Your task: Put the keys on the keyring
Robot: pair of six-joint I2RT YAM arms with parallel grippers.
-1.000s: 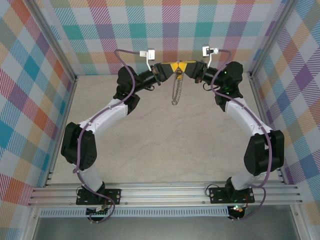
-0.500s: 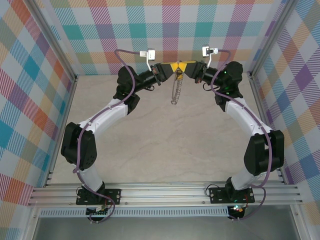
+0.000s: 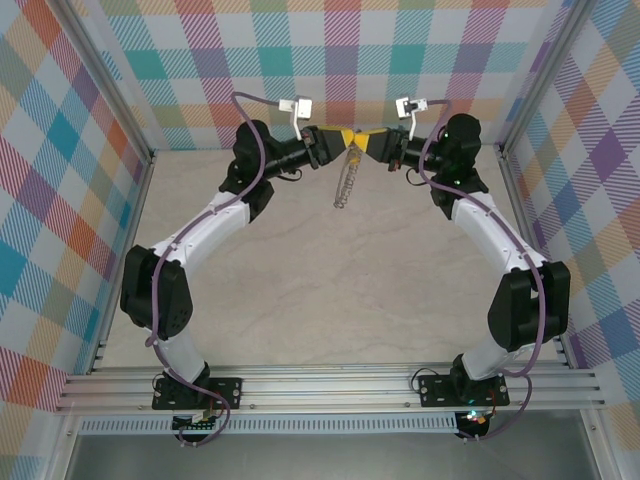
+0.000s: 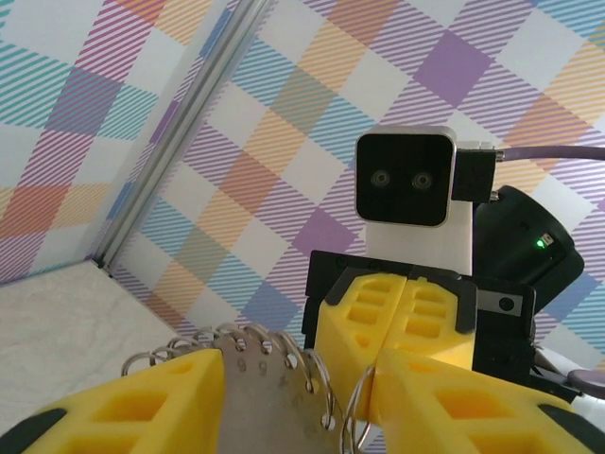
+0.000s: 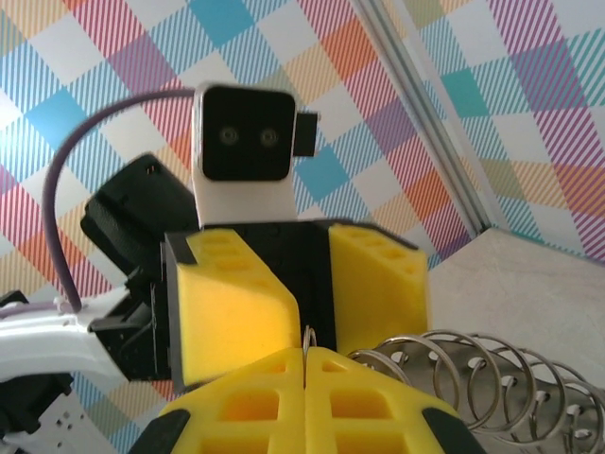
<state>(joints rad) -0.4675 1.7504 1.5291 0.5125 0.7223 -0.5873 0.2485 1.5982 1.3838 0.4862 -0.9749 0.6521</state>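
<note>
The keyring (image 3: 345,182) is a silvery metal strip strung with several wire rings, hanging in mid-air near the back wall. My right gripper (image 3: 373,143) is shut on one thin ring of it, and that wire pokes up from the seam of my own fingers (image 5: 304,355). My left gripper (image 3: 333,140) faces it nose to nose and stands open. In the left wrist view the keyring's strip and rings (image 4: 265,378) lie in the gap of the left gripper (image 4: 301,383), against its left pad. More rings (image 5: 473,374) trail off to the left. The keys are out of view.
The plaid back wall (image 3: 340,60) rises close behind both grippers, with aluminium corner posts (image 3: 115,110) at either side. The pale tabletop (image 3: 330,300) lies well below the hanging keyring. Both arms arch inward from their bases at the near rail (image 3: 330,385).
The left gripper has opened from shut. Both grippers have sunk slightly, and the hanging keyring has swung to the left.
</note>
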